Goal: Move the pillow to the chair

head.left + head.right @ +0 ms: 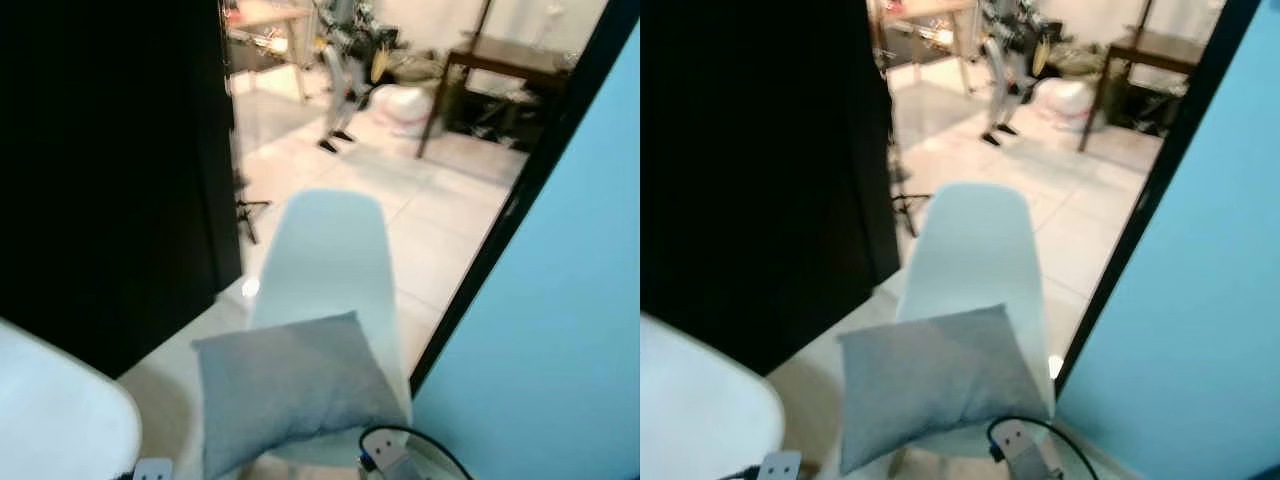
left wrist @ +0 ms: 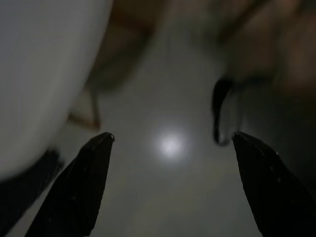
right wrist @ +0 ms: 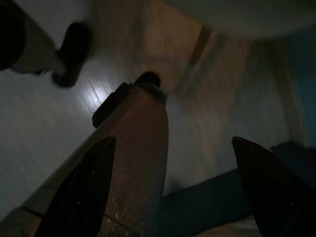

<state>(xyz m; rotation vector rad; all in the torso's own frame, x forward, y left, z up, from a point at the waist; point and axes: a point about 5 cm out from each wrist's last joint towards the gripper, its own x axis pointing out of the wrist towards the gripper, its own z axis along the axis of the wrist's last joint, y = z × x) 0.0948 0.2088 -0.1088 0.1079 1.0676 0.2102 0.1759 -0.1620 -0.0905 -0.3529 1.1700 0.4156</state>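
While both grippers hang open, grey pillow (image 1: 285, 385) (tilted) on white chair (image 1: 330, 250)

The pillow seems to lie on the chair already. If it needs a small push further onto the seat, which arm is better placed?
Probably the right. The grey pillow overhangs the white chair toward the robot, and the right arm shows just below its near right corner. Both grippers hang open, holding nothing.

The pillow (image 1: 290, 385) is grey woven cloth, matt and soft-looking. The chair (image 1: 330, 260) beneath it has a smooth, pale moulded plastic shell with a faint sheen. The tiled floor (image 1: 440, 215) is glossy and reflective. The small table (image 1: 500, 60) looks like dark wood. The blue wall (image 1: 560, 330) is matt.
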